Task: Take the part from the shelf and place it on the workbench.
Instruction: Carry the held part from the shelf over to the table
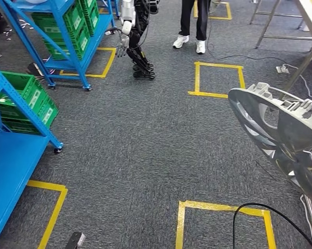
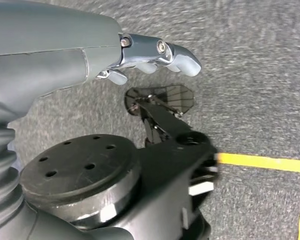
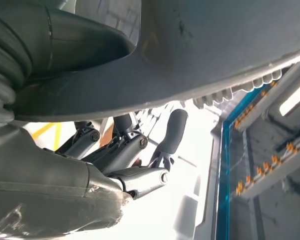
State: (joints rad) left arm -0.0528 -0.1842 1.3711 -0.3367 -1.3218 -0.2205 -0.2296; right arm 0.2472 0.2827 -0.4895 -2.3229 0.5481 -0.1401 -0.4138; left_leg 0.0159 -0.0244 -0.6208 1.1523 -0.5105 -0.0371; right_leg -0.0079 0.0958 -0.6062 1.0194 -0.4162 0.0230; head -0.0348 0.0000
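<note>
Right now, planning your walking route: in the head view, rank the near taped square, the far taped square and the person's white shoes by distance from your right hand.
1. Near yellow taped square, on the floor below the right hand and its grey part.
2. Far yellow taped square, ahead.
3. White shoes, beyond it.

head view: bright, even, sharp, soft shadows
left wrist view: carpet (image 2: 253, 75) motion-blurred
right wrist view: background blown out, hand (image 3: 133, 155) backlit, dim
</note>
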